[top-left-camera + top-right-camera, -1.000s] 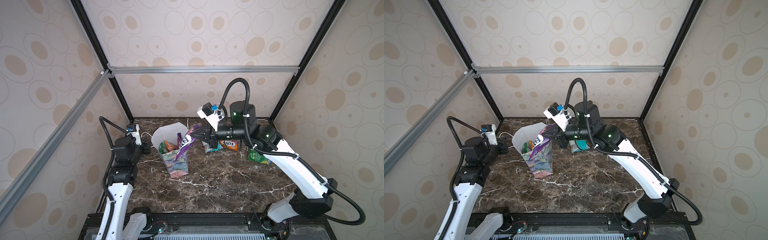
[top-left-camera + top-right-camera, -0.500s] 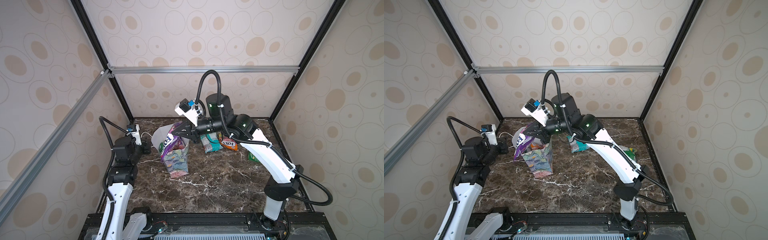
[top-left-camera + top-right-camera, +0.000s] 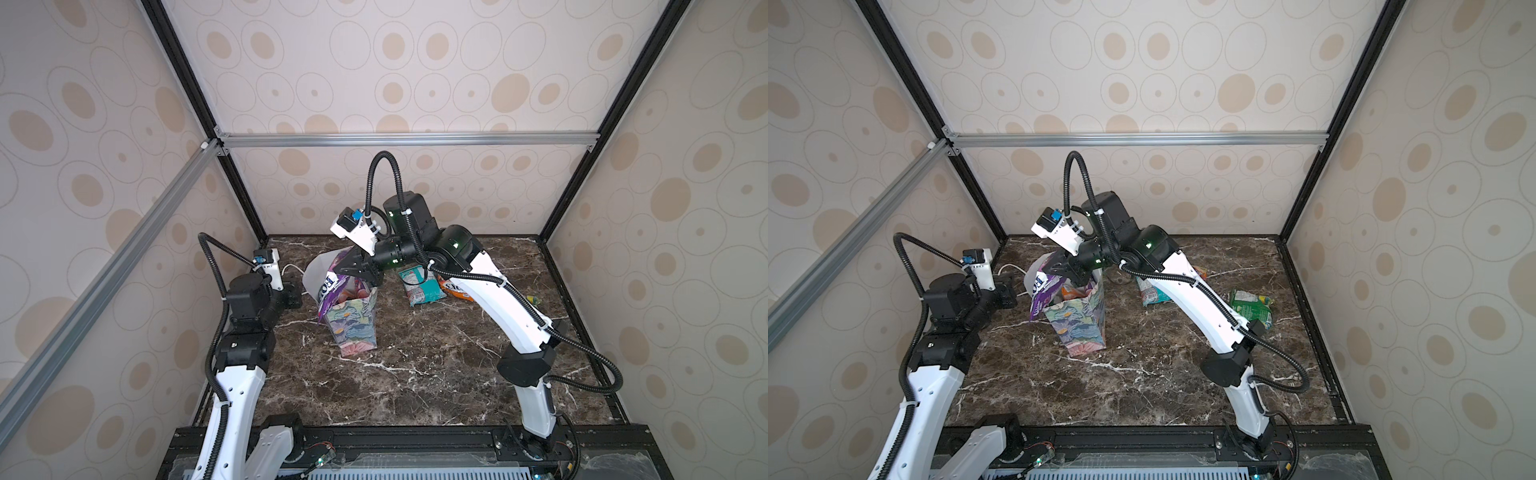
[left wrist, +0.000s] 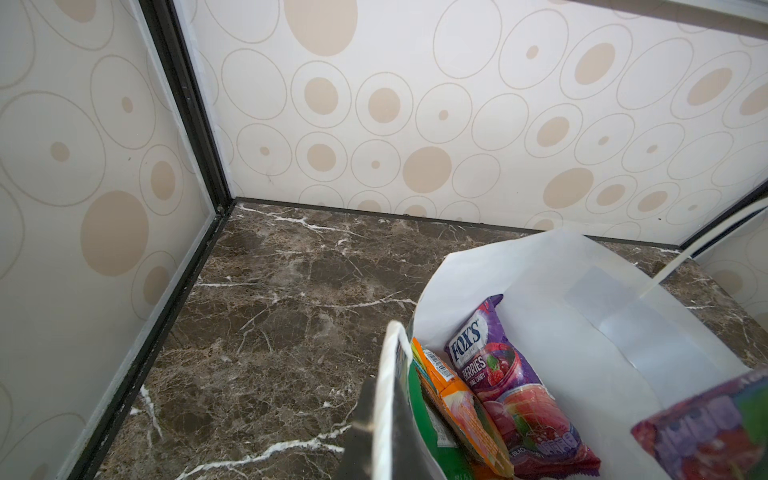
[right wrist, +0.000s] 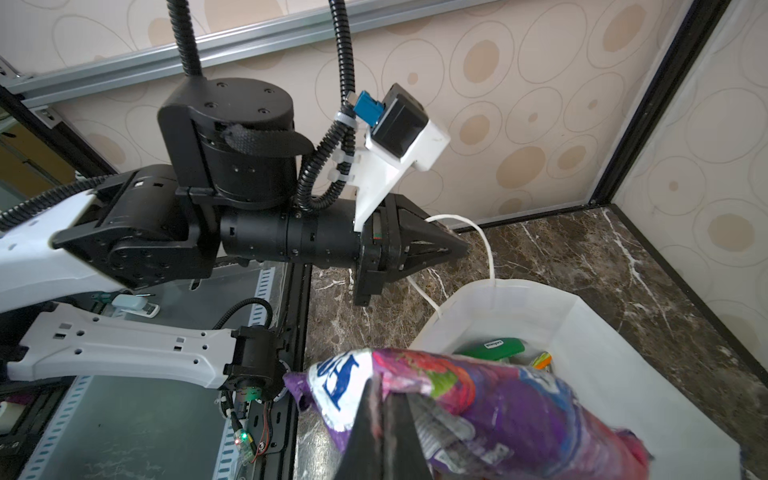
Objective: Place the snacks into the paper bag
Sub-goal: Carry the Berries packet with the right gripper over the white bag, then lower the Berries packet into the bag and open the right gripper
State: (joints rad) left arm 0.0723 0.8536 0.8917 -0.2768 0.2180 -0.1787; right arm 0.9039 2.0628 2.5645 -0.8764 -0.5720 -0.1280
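– Marble surface (image 3: 415,374) first. What stands on it?
– Paper bag (image 3: 353,328), upright, mouth open, left of the middle. Inside, a berries packet (image 4: 490,365) and an orange packet (image 4: 461,411) lean together.
– Outside it?
– Teal packet (image 3: 419,286) lies flat just right of the bag, green packet (image 3: 1252,305) well apart, farther right.
– The gripped packet (image 5: 498,407)?
– Purple, pinched between the closed right fingers (image 5: 359,440), held across the bag's mouth with its lettered end poking past the rim.
– Left fingers (image 5: 432,249)?
– Closed on the bag's white cord handle (image 5: 486,245), beside the bag.
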